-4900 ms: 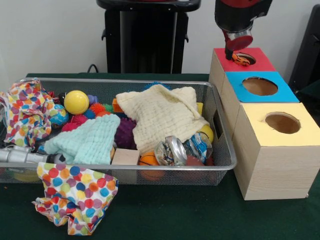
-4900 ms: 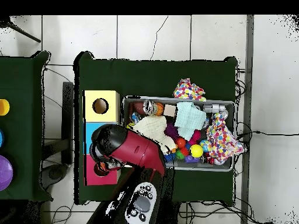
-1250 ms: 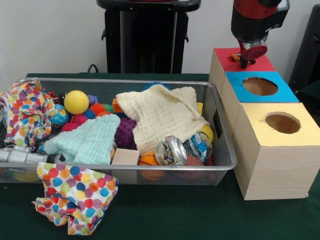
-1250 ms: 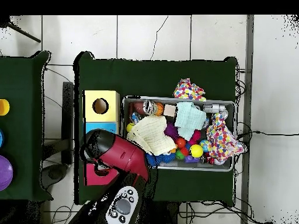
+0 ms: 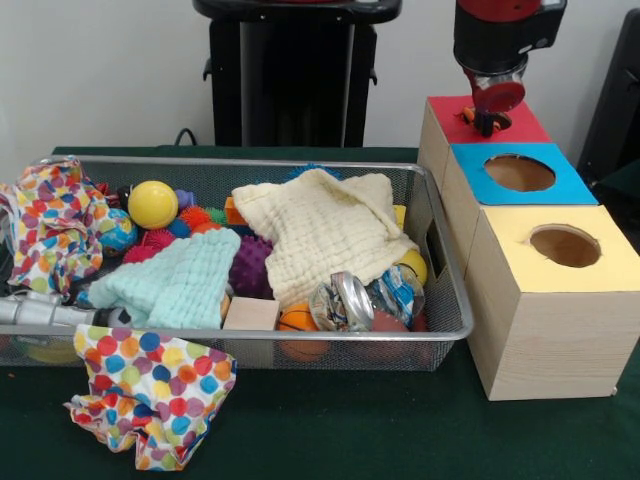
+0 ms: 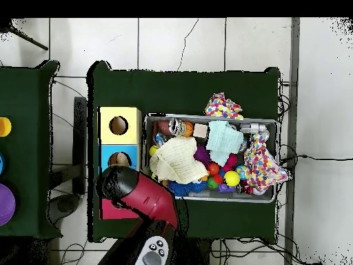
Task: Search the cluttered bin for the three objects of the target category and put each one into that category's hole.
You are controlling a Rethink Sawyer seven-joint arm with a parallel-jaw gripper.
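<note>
The wire mesh bin (image 5: pixel 250 160) sits at the left, full of clutter; it also shows in the overhead view (image 6: pixel 207 116). My gripper (image 5: pixel 487 122) hangs low over the red-topped box (image 5: pixel 522 126), right at its hole, which it hides. A small orange bit shows at its tips. In the overhead view the arm (image 6: pixel 120 185) covers most of the red-topped box (image 6: pixel 114 211). A yellow rounded thing (image 5: pixel 413 264) peeks from under the cream cloth (image 5: pixel 320 230) by the bin's right wall; I cannot tell whether it is a soft toy.
The blue-topped box (image 5: pixel 565 187) and the yellow-topped box (image 5: pixel 600 272) stand in a row with the red one. The bin holds a mint cloth (image 5: pixel 175 280), a yellow ball (image 5: pixel 152 203), a wooden cube (image 5: pixel 250 314) and spiky balls. A dotted cloth (image 5: pixel 150 395) hangs over its front.
The arm has shifted a little to the right in the front view and toward its base in the overhead view, still over the red-topped box. The bin's contents have not moved.
</note>
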